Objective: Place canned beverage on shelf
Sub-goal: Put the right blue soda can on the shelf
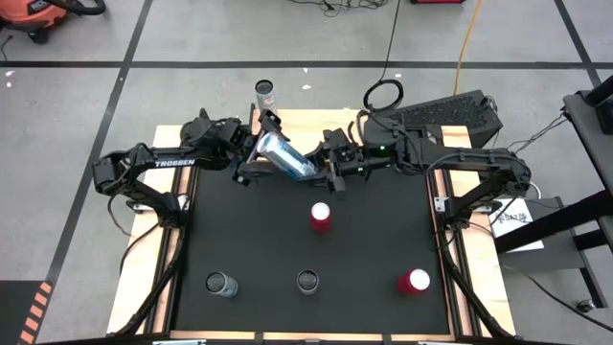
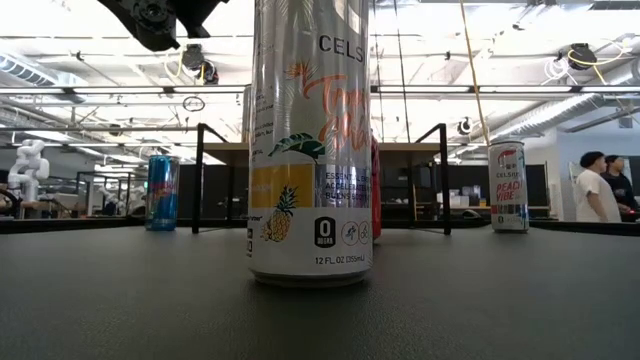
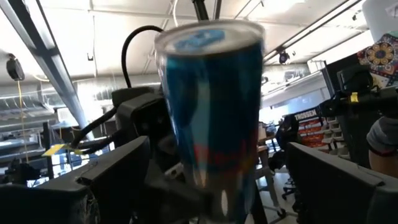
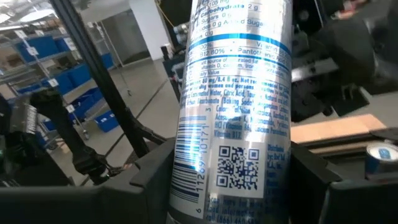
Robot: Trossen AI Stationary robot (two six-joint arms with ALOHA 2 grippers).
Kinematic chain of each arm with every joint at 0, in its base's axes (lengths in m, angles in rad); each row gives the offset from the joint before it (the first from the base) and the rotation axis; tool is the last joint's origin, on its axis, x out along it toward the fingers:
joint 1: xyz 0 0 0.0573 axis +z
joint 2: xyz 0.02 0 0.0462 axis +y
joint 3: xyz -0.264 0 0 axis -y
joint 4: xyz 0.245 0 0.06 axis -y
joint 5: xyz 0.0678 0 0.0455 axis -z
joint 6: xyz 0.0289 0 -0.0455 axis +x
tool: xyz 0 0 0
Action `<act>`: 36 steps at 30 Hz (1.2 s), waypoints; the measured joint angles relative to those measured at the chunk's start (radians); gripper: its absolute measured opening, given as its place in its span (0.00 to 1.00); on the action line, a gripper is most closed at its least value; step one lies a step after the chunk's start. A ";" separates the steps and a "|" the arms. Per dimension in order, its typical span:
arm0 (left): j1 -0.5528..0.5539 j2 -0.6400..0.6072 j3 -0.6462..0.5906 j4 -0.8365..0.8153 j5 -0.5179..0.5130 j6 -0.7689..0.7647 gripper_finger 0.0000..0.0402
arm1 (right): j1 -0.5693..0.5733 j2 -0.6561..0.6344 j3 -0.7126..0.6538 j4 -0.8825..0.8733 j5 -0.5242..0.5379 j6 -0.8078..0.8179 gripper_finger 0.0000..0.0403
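A blue-and-silver can [image 1: 287,159] hangs tilted above the black mat, with my right gripper [image 1: 324,171] shut on its lower end. My left gripper [image 1: 257,153] is open; in the left wrist view its fingers [image 3: 118,171] stand on either side of the can [image 3: 214,112], apart from it. The shelf [image 1: 316,123], a light-wood board on black legs [image 2: 200,180], stands at the table's far edge. One can [image 4: 379,155] stands on the shelf board [image 4: 336,132]. My right gripper pinches the can's side near its bottom end, by the barcode [image 4: 186,186], between its two fingers. The fingers come in level from the table's right and lie across the can. The can is lifted clear of the mat, its top end [image 1: 266,144] leaning toward my left gripper.
Several cans stand on the mat: a red one [image 1: 320,217] in the middle, and three near the front edge, a blue one [image 1: 221,285], a tall silver one [image 1: 307,281] and a red-topped one [image 1: 414,281]. People stand in the room beyond [image 2: 600,195].
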 joint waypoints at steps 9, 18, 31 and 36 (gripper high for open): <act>-0.011 0.000 0.000 0.017 0.061 -0.001 0.94 | 0.000 0.027 0.000 0.022 -0.029 -0.008 0.52; -0.013 0.000 0.000 0.049 0.069 0.000 0.94 | 0.001 0.044 0.000 0.053 -0.038 -0.006 0.52; -0.021 0.000 0.000 0.076 0.089 -0.001 0.94 | 0.001 0.064 0.000 0.075 -0.052 -0.004 0.52; -0.020 0.000 0.000 0.076 0.089 0.000 0.88 | 0.001 0.087 0.000 0.090 -0.054 -0.007 0.52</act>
